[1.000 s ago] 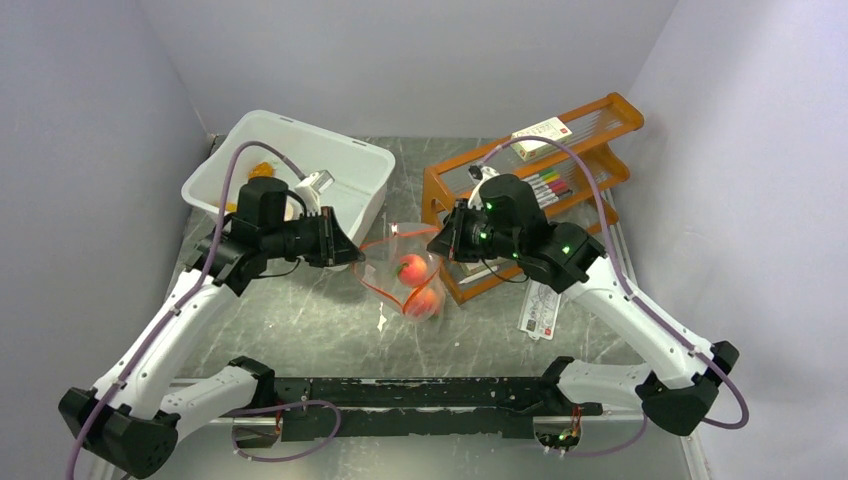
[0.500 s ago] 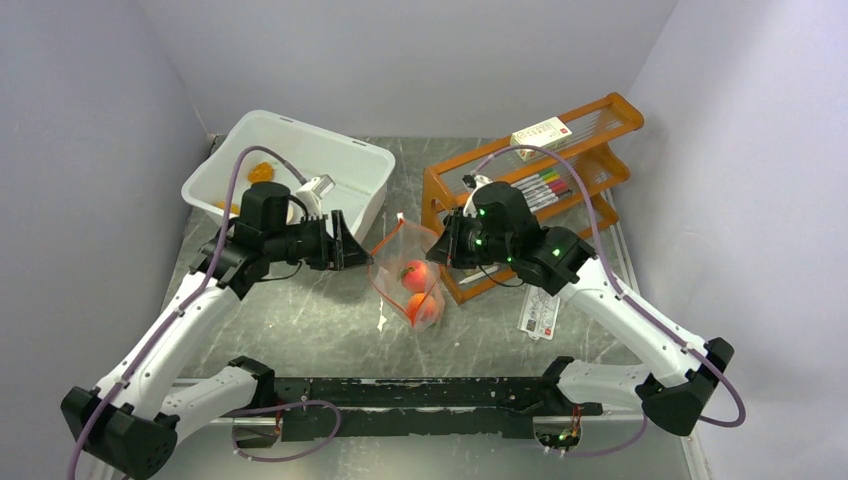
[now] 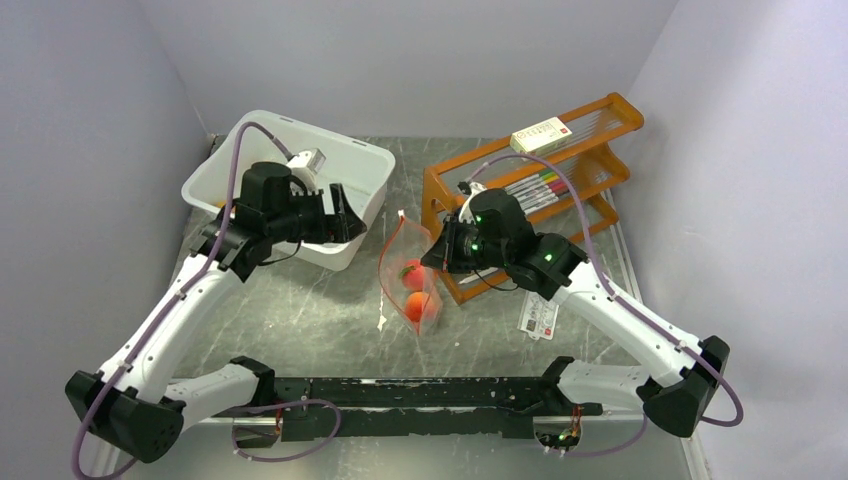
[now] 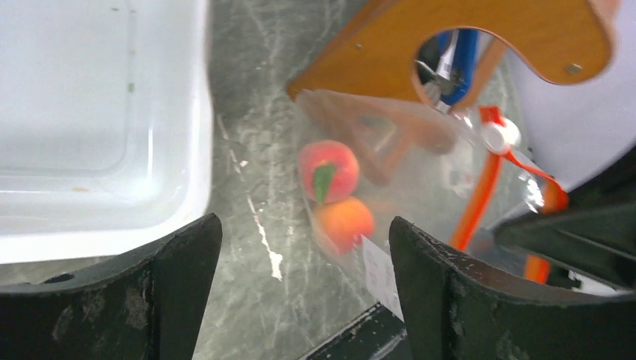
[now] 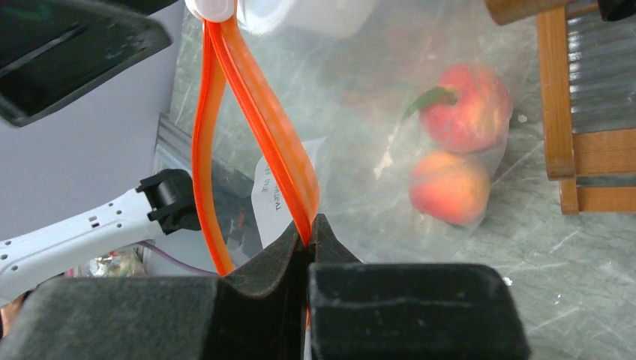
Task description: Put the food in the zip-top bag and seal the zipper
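The clear zip-top bag (image 3: 408,280) hangs from my right gripper (image 3: 434,256), its bottom resting on the table, with two pieces of food inside. These are a peach-pink fruit with a green leaf (image 4: 328,169) and an orange one (image 4: 343,223) below it. In the right wrist view, the right gripper (image 5: 309,234) is shut on the orange-red zipper (image 5: 259,112) partway along one side of the mouth; the strip's two sides bow apart. My left gripper (image 3: 345,214) stands open and empty, left of the bag, by the white tub's near corner. Its fingers (image 4: 172,285) frame the table and part of the bag.
The white tub (image 3: 300,165) stands at the back left, partly under my left arm. An orange wooden rack (image 3: 545,170) with coloured markers (image 3: 540,185) and a small box (image 3: 540,134) stands right of the bag. Printed cards (image 3: 540,316) lie by the right arm.
My left gripper opened, let go of the bag's mouth and drew back left toward the tub. The mouth, stretched wide before, has narrowed, and the bag now hangs from the right gripper alone.
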Motion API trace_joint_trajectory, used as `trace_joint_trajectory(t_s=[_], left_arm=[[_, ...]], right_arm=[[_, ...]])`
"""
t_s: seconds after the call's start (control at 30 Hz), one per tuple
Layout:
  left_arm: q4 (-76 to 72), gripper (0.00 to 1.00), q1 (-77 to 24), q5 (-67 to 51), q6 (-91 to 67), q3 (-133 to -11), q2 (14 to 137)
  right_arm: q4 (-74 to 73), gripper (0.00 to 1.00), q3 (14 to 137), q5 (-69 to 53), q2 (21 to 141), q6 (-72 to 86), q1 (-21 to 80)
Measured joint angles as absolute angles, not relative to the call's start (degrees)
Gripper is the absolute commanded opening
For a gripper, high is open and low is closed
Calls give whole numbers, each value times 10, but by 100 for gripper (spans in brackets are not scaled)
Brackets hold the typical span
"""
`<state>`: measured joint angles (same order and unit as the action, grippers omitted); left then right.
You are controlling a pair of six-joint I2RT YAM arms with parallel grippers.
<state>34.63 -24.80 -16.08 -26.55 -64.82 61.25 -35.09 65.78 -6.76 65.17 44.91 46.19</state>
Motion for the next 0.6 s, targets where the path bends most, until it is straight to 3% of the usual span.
trace_joint_trajectory(t_s=[0.33, 0.6], left_arm=[[352, 76, -233, -15, -218, -706, 680], [330, 78, -83, 30, -151, -707, 741]], right_arm=[[-328, 0, 654, -102, 647, 443, 462], [-316, 0, 641, -109, 635, 417, 462]])
